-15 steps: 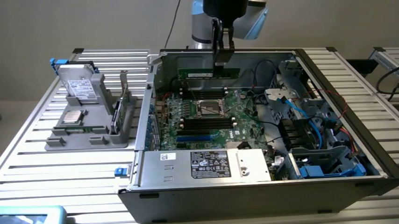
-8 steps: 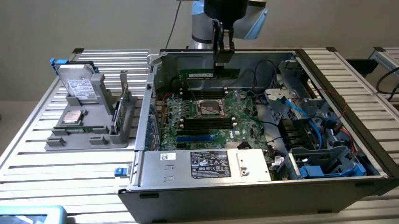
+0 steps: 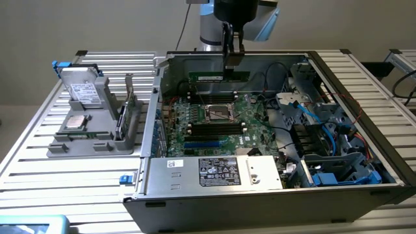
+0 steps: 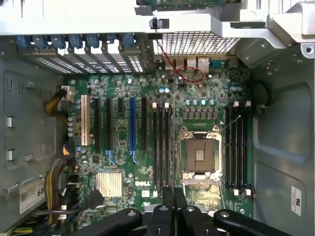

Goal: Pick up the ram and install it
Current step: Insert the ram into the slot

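Pick half done: gripper point(image 3: 233, 66) clamped on the ram point(image 3: 219, 76), stick held level and lengthwise. Hangs inside the open case point(image 3: 195, 195), above the far end of the motherboard point(image 3: 250, 139), close to the back wall. Not seated; clear of the black slots point(image 4: 161, 147) either side of the CPU socket point(image 4: 199, 155), all of which look empty. Install half not done. Grey parts holder point(image 3: 97, 141) sits outside the case, on the exterior view's left.

Open top, crowded side
Free above the socket point(image 3: 219, 113); cables point(image 3: 304, 111) crowd the exterior view's right of it, the memory stick point(image 3: 208, 77) hangs beyond.
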You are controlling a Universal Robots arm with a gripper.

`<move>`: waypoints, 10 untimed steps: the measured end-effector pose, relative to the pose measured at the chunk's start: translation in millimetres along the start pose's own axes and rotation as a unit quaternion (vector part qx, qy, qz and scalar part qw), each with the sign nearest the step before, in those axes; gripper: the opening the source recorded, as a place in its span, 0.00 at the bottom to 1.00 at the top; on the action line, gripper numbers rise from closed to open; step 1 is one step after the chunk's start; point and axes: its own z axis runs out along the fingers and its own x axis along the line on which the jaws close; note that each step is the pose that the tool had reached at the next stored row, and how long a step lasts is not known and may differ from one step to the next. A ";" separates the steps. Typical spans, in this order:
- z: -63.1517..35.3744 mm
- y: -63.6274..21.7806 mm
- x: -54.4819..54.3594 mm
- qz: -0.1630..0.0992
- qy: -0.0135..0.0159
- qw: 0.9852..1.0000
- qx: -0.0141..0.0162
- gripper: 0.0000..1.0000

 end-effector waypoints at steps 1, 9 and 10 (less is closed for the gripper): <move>1.3 -0.2 -1.0 0.000 0.000 1.000 0.000 0.13; 11.0 -0.4 -4.8 0.000 0.007 1.000 0.000 0.13; 11.3 -0.4 -4.9 0.000 0.010 1.000 0.001 0.13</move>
